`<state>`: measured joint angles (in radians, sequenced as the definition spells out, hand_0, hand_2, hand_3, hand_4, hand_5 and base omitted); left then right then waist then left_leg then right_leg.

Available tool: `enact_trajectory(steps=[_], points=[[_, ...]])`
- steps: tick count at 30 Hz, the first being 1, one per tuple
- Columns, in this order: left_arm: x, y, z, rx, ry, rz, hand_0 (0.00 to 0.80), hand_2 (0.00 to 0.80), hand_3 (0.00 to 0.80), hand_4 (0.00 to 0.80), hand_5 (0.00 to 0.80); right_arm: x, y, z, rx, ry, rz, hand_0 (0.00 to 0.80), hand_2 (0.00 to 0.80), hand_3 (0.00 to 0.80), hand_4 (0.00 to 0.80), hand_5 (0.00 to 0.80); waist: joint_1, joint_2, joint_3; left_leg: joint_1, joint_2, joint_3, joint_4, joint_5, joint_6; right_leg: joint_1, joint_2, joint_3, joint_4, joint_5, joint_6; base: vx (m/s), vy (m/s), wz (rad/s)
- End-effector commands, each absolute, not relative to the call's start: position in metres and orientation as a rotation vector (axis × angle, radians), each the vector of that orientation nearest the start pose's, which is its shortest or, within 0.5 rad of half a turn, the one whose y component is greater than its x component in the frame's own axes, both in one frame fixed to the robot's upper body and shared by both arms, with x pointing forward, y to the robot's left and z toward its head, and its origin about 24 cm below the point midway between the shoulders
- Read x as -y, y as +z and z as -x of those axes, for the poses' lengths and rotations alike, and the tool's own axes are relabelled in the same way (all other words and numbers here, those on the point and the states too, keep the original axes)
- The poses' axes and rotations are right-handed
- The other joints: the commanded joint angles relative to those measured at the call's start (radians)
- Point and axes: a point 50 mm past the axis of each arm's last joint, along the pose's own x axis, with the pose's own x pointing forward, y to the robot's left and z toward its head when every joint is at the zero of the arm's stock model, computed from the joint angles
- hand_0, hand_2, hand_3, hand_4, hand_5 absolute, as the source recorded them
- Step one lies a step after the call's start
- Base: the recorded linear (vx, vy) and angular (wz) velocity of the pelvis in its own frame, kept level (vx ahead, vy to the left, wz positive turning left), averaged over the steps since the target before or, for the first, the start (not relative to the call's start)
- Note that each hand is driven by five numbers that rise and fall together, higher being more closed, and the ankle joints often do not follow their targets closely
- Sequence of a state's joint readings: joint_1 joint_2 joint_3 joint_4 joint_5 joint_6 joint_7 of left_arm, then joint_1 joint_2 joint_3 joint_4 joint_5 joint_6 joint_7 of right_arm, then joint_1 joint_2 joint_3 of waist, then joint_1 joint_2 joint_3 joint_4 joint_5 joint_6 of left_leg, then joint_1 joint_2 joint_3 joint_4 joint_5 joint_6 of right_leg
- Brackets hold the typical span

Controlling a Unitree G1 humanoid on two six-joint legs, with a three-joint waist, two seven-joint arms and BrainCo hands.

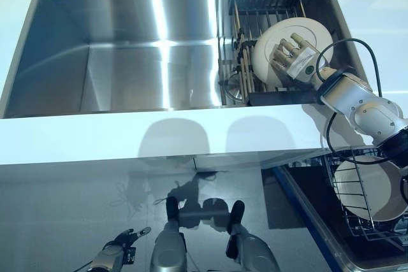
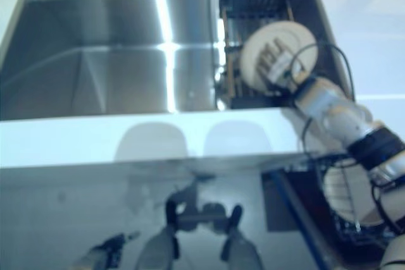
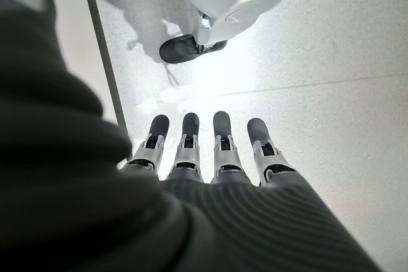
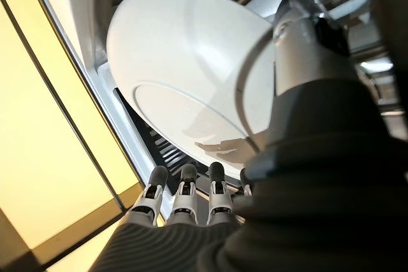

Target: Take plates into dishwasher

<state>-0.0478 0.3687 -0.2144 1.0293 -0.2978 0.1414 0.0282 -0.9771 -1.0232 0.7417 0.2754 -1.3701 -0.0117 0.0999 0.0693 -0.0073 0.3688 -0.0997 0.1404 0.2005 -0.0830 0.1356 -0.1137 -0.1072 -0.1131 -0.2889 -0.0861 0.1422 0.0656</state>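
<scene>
Plate in the sink: a white plate (image 1: 280,46) stands on edge in the dish rack (image 1: 255,36), which sits at the right end of the sink (image 1: 127,62). Leaning between the rack's bars, it shows a broad face that a hand can get at.
Right hand: the right hand (image 1: 294,55) lies against that plate's face. The fingers (image 4: 183,189) run nearly straight under the rim, and the thumb (image 4: 306,36) is spread over the same face. My reading is an open hand, with no pinch on the plate yet.
Left hand: the left hand (image 3: 210,157) hangs low, below the sink's front edge and above the floor (image 3: 331,42). Its fingers are straight and slightly apart, holding nothing, so it is out of the way and idle.
Dishwasher side: below and right of the sink, a wire basket (image 1: 357,221) is pulled out, and a second plate (image 1: 373,186) already stands upright in it. It sits close to the right arm, which makes for a short carry.
Worktop: a pale, bare strip of worktop (image 1: 127,135) runs along the sink's front edge.
Room: the floor is light and glossy under bright lighting. The sink's steel basin left of the rack is bare.
</scene>
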Motion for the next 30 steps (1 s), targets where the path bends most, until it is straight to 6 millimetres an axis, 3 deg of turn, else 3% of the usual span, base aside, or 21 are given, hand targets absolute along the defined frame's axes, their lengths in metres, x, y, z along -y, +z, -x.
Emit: enact_trajectory(steps=[1,6,11,12,13,20,30], points=[[-0.257,-0.137,-0.143,-1.124,0.15,-0.192,0.0,0.0,0.0,0.0,0.0,0.222,0.217,-0.363,0.289,-0.006,2.736,0.0,0.0,0.0,0.0,0.0,0.018,-0.017,0.022,-0.029,-0.053,-0.005,-0.004,-0.028,0.02,0.001,-0.013,-0.034,-0.001,-0.025,0.072,-0.023,-0.006,0.04],[-0.255,-0.137,-0.143,-1.122,0.142,-0.186,0.0,0.0,0.0,0.0,0.0,0.233,0.215,-0.368,0.241,-0.106,2.757,0.0,0.0,0.0,0.0,0.0,0.024,-0.007,0.024,-0.033,-0.053,-0.007,-0.004,-0.027,0.018,-0.003,-0.017,-0.038,-0.001,-0.023,0.072,-0.017,-0.003,0.04],[-0.252,-0.138,-0.144,-1.124,0.131,-0.18,0.0,0.0,0.0,0.0,0.0,0.246,0.229,-0.371,0.161,-0.27,2.775,0.0,0.0,0.0,0.0,0.0,0.029,0.006,0.023,-0.042,-0.054,-0.009,-0.004,-0.026,0.017,-0.01,-0.019,-0.04,-0.001,-0.022,0.074,-0.016,0.003,0.04],[-0.251,-0.138,-0.144,-1.124,0.131,-0.178,0.0,0.0,0.0,0.0,0.0,0.247,0.231,-0.372,0.151,-0.298,2.779,0.527,0.527,0.527,0.527,0.527,0.029,0.008,0.022,-0.044,-0.054,-0.009,-0.004,-0.026,0.017,-0.012,-0.018,-0.041,-0.001,-0.021,0.074,-0.032,0.009,0.08],[-0.251,-0.138,-0.144,-1.123,0.13,-0.176,0.0,0.0,0.0,0.0,0.0,0.249,0.235,-0.372,0.138,-0.337,2.778,0.8,0.8,0.8,0.8,0.8,0.029,0.009,0.022,-0.045,-0.054,-0.01,-0.004,-0.026,0.017,-0.014,-0.018,-0.04,-0.001,-0.021,0.073,-0.027,0.01,0.05],[-0.245,-0.139,-0.146,-1.117,0.118,-0.19,0.0,0.0,0.0,0.0,0.0,0.256,0.265,-0.369,0.247,-0.605,2.675,0.8,0.8,0.8,0.8,0.8,0.031,0.015,0.012,-0.044,-0.057,-0.013,-0.004,-0.03,0.02,-0.012,-0.018,-0.04,-0.001,-0.023,0.075,0.0,0.0,0.0],[-0.243,-0.141,-0.142,-1.128,0.118,-0.206,0.0,0.0,0.0,0.0,0.0,0.272,0.296,-0.358,0.363,-0.813,2.532,0.8,0.8,0.8,0.8,0.8,0.023,0.007,-0.019,-0.027,-0.06,-0.018,-0.004,-0.04,0.027,0.0,-0.014,-0.036,-0.001,-0.028,0.075,0.0,0.0,0.0]])
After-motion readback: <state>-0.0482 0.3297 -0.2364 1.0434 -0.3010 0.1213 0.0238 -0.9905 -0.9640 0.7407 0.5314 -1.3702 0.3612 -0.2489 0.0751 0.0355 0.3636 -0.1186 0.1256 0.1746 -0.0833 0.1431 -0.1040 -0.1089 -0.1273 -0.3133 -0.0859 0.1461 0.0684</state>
